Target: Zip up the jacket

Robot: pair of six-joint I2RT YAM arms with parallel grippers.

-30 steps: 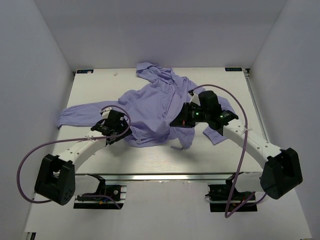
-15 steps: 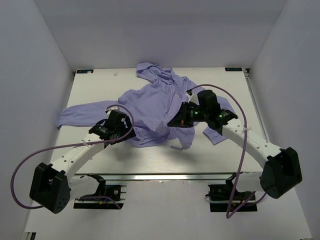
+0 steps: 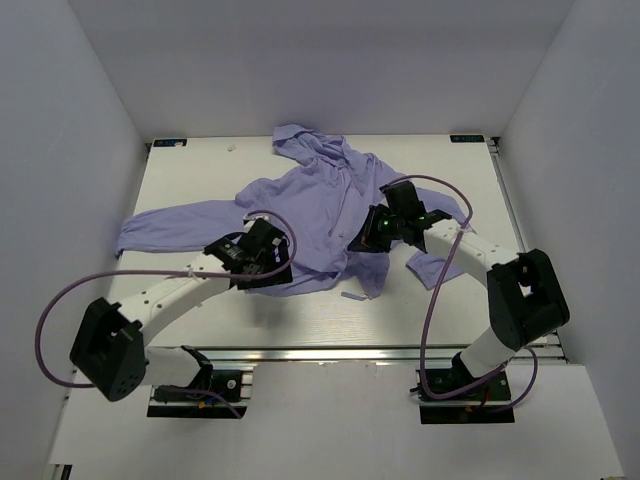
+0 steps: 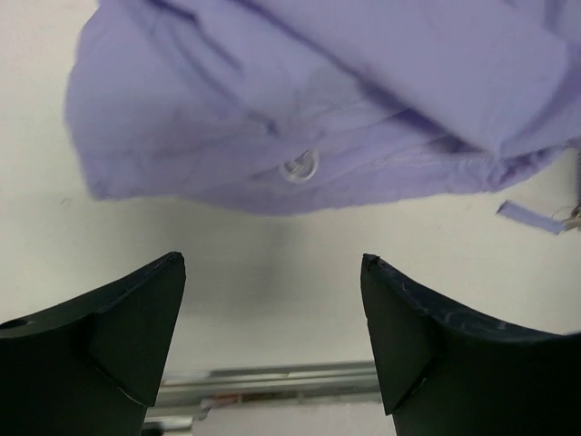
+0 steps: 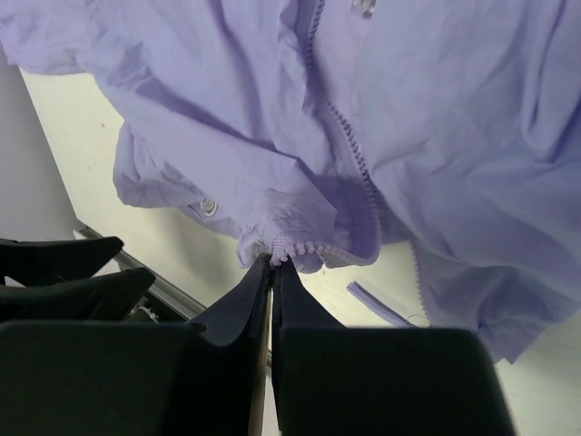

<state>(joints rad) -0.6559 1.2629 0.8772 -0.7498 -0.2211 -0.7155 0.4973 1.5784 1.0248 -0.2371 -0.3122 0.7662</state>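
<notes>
The lavender jacket point(image 3: 310, 205) lies crumpled in the middle of the table, hood toward the back and one sleeve stretched to the left. My right gripper point(image 5: 272, 261) is shut on the lower end of its zipper point(image 5: 349, 154), pinching the toothed edge and lifting the hem off the table; it sits at the jacket's right side point(image 3: 362, 240). My left gripper point(image 4: 272, 272) is open and empty, just in front of the jacket's bottom hem point(image 4: 300, 186), where a small clear snap ring point(image 4: 300, 167) shows. In the top view it is at the hem's left part point(image 3: 262, 262).
A loose lavender drawcord end point(image 4: 529, 216) lies on the white table point(image 3: 420, 300) in front of the hem. The table's metal front rail point(image 4: 263, 381) is close beyond my left fingers. White walls enclose the table on three sides.
My left arm has swung right along the hem toward the middle. My right gripper has come down lower, still holding the zipper end.
</notes>
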